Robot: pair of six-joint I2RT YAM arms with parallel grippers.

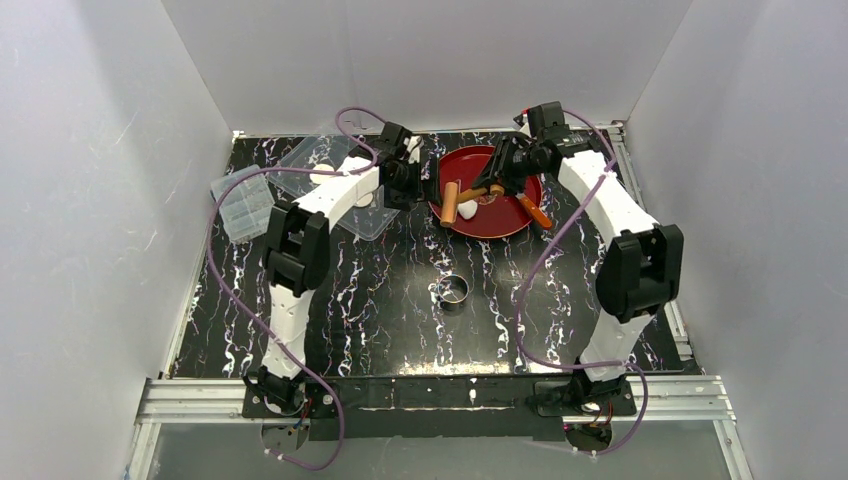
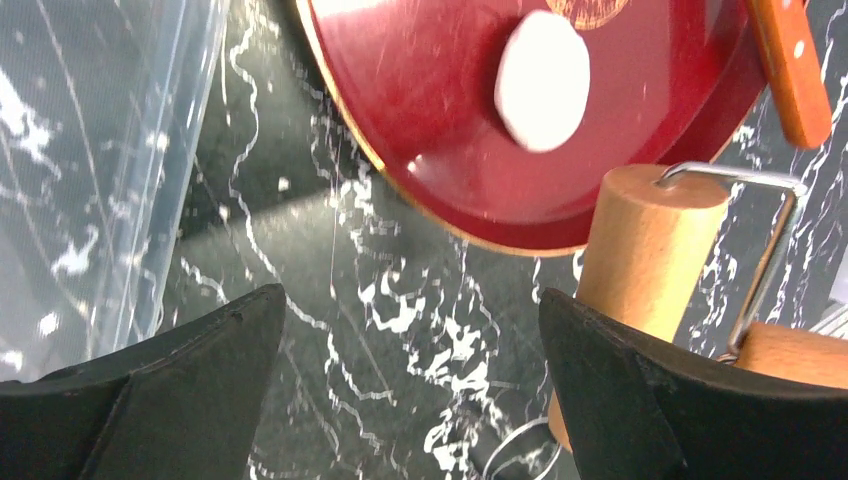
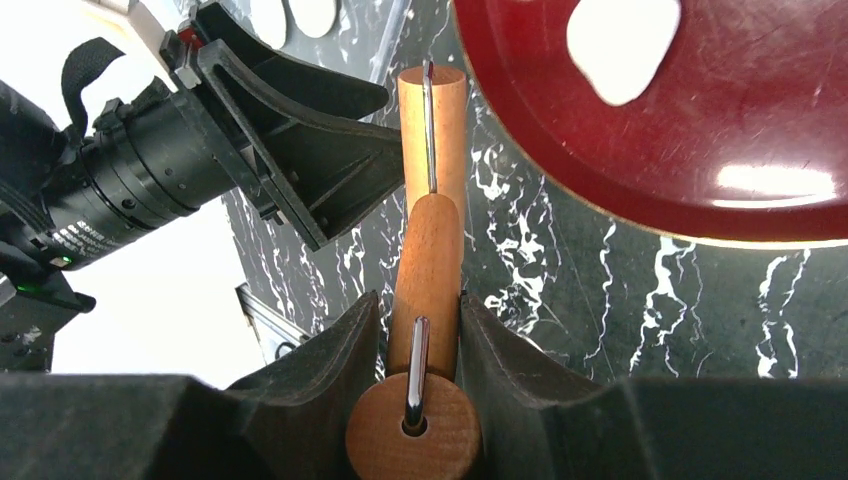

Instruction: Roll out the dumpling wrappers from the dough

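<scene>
Top external view: a red plate [image 1: 495, 228] sits at the far middle of the tabletop [image 1: 400, 330], and both arms reach toward it.
Dough: one white patch [image 3: 622, 40] lies on the plate, already flattened. Its outline is a smooth, lopsided oval, not a neat round.
Rolling pin: the rolling pin [image 3: 428, 260] is off the dough. Its roller [image 3: 445, 120] hangs just beside the plate's rim, over the tabletop.
Right fingers: the right fingers [image 3: 340, 350] are clenched on the rolling pin's wooden handle.
Left fingers: the left fingers [image 2: 180, 380] are spread wide and hold nothing, between the clear container [image 2: 100, 150] and the plate.
Metal ring: the metal ring [image 1: 455, 290] stands alone on the tabletop nearer the arm bases, well apart from the plate.
Wrappers: no finished disc shows on the plate. Two white rounded shapes are cut off at the top edge of the right wrist view, and I cannot tell what they are.
Done so far: by my reading, the pin is in hand and the dough is partly pressed flat.
Left to do: probably rolling this patch thinner and more even, then shaping rounds from it, likely with the ring.
</scene>
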